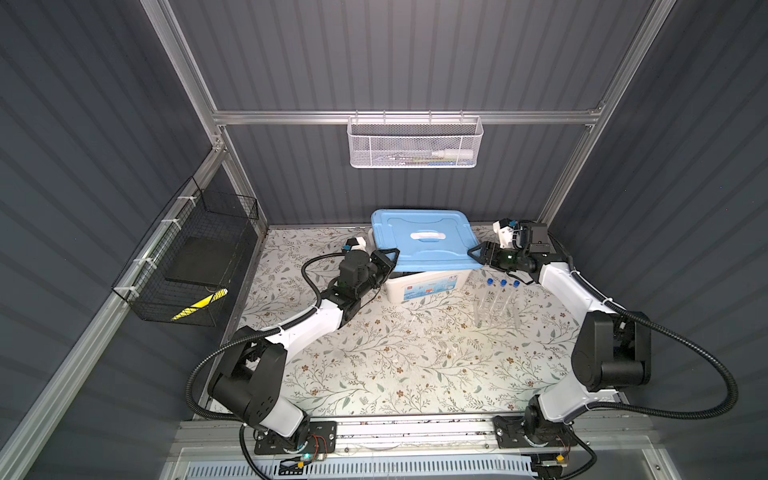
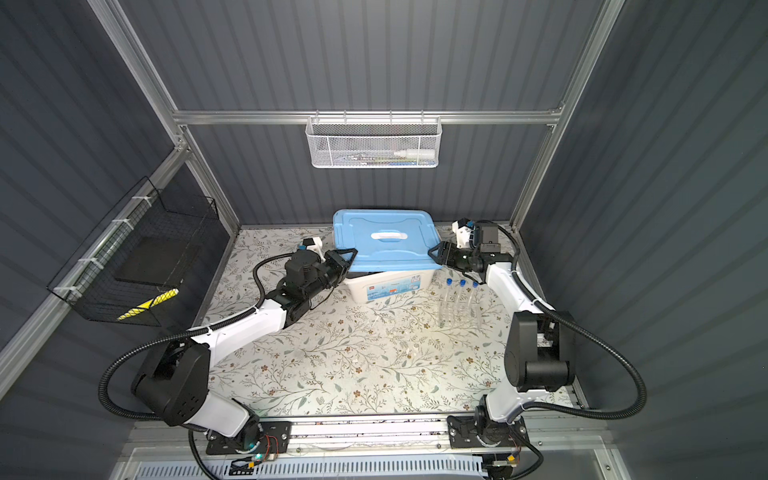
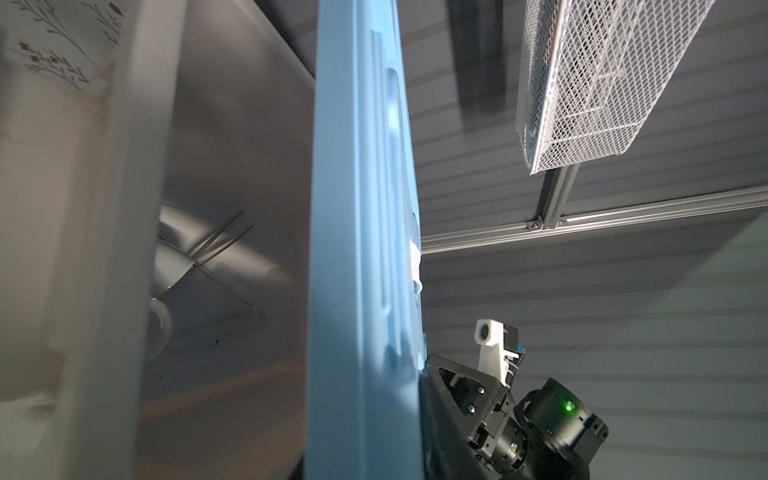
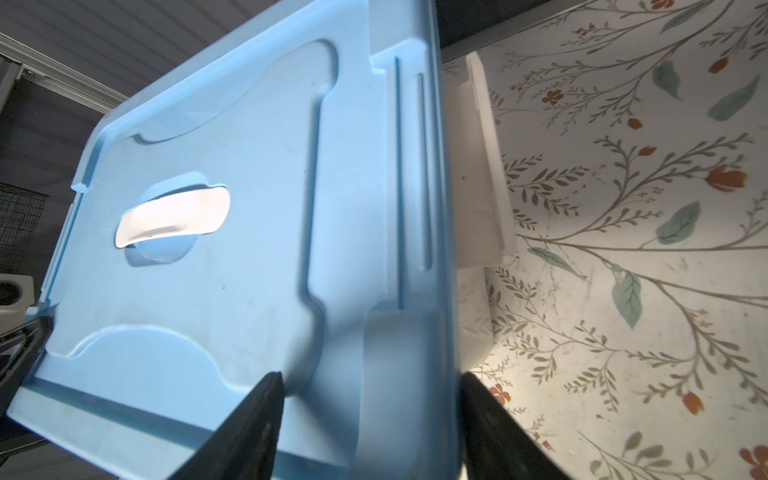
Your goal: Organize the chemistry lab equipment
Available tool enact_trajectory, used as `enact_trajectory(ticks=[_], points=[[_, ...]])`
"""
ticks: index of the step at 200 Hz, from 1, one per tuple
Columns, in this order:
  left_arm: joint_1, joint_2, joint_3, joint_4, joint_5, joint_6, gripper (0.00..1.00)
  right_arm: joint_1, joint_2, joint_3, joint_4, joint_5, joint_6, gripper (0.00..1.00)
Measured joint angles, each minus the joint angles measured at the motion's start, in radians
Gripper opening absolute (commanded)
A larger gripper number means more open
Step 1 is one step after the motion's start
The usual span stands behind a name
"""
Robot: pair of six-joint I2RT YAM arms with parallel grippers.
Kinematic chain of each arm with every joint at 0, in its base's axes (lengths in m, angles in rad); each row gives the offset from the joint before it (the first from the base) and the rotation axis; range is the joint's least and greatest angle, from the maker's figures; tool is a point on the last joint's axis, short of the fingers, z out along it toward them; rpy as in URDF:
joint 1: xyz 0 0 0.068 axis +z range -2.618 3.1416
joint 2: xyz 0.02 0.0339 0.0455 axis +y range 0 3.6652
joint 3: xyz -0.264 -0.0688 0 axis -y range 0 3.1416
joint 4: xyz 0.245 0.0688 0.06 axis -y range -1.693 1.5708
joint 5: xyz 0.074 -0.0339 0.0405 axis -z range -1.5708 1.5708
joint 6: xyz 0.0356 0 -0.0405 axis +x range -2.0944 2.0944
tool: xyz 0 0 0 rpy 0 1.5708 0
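Test tubes are standing upright in their rack in both top views, beside the box, nearest the right gripper; the left gripper is apparently pinching the raised lid. Left wrist view is showing tweezers lying inside. Right wrist view: fingers are straddling the lid's rim, clamped or not I cannot tell.

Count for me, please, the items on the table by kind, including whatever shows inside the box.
blue-capped test tubes: 3
clear tube rack: 1
cream box: 1
blue lid: 1
tweezers, inside the box: 1
Total: 7
A pale round shape in the box is too unclear to count.
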Motion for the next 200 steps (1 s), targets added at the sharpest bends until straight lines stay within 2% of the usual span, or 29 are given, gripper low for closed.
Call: enact_trajectory(ticks=[70, 133, 200], points=[[-0.005, -0.018, 0.000, -0.073, -0.028, 0.043, 0.44, -0.001, 0.035, 0.062, -0.039, -0.006, 0.003, 0.60], [-0.028, -0.070, 0.000, -0.163, -0.050, 0.090, 0.48, 0.000, 0.101, 0.141, -0.067, -0.023, -0.019, 0.60], [-0.039, -0.103, -0.011, -0.259, -0.079, 0.118, 0.51, 0.000, 0.105, 0.147, -0.083, -0.023, -0.043, 0.59]])
